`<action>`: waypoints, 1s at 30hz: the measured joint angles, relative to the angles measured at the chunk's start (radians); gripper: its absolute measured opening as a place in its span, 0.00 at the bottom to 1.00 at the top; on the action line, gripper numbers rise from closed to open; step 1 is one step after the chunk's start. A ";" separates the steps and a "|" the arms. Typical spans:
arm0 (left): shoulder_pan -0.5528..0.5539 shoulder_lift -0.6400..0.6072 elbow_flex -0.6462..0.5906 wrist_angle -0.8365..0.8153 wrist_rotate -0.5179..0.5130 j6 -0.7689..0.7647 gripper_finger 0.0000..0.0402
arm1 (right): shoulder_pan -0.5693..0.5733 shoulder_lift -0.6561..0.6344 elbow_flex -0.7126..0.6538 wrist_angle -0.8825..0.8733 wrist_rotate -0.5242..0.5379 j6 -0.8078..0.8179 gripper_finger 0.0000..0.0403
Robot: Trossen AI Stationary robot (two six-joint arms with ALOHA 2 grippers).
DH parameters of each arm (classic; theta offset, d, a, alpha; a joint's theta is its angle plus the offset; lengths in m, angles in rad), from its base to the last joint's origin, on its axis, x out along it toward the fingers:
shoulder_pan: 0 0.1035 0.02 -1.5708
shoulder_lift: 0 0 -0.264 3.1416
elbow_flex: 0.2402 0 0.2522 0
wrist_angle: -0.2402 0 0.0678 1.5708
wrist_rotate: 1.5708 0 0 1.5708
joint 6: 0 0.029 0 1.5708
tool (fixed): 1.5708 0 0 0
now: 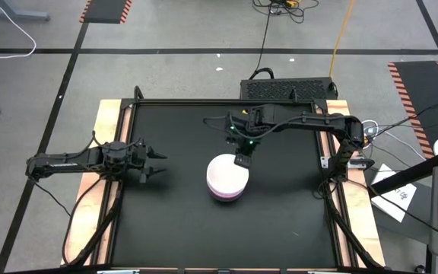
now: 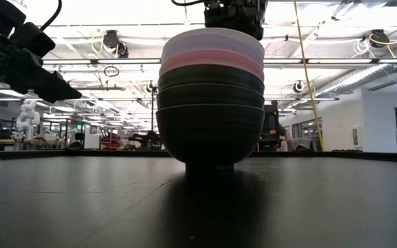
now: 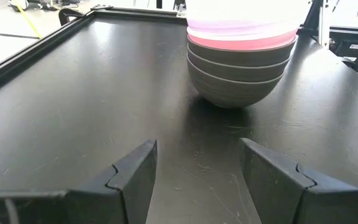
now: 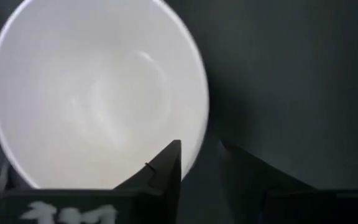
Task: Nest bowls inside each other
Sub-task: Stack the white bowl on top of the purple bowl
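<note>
**Six bowls stacked mid-table, right gripper above the rim**

The stack of bowls (image 2: 211,96) stands on the black table (image 1: 166,221), a little right of centre. In the low view, from the bottom up, come three black bowls (image 2: 211,120), then a pink bowl (image 2: 211,63), a lavender bowl (image 2: 211,47) and, topmost, a white bowl (image 4: 98,93), each nested in the one below.

The right gripper (image 4: 197,162) hangs just over the far edge of the stack. Its fingers straddle the white bowl's rim, one over the inside and one outside, with a narrow gap between them; whether they pinch the rim cannot be told.

The left gripper (image 3: 197,168) waits well apart on the table's left side, raised off the surface, pointing at the stack, its jaws spread wide and empty.
</note>
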 joint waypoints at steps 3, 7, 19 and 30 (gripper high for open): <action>0.000 0.000 0.000 0.000 0.000 0.000 0.57 | 0.000 0.000 0.000 -0.001 -0.027 -0.002 0.25; 0.000 0.000 0.000 0.000 0.000 0.000 0.57 | 0.002 0.000 0.000 0.004 -0.031 -0.003 0.25; 0.000 0.000 0.000 0.000 0.001 0.002 0.57 | 0.002 0.001 -0.042 0.001 -0.014 0.016 0.25; 0.000 0.000 0.000 0.000 0.001 0.002 0.57 | -0.001 0.001 -0.085 0.073 -0.013 0.015 0.25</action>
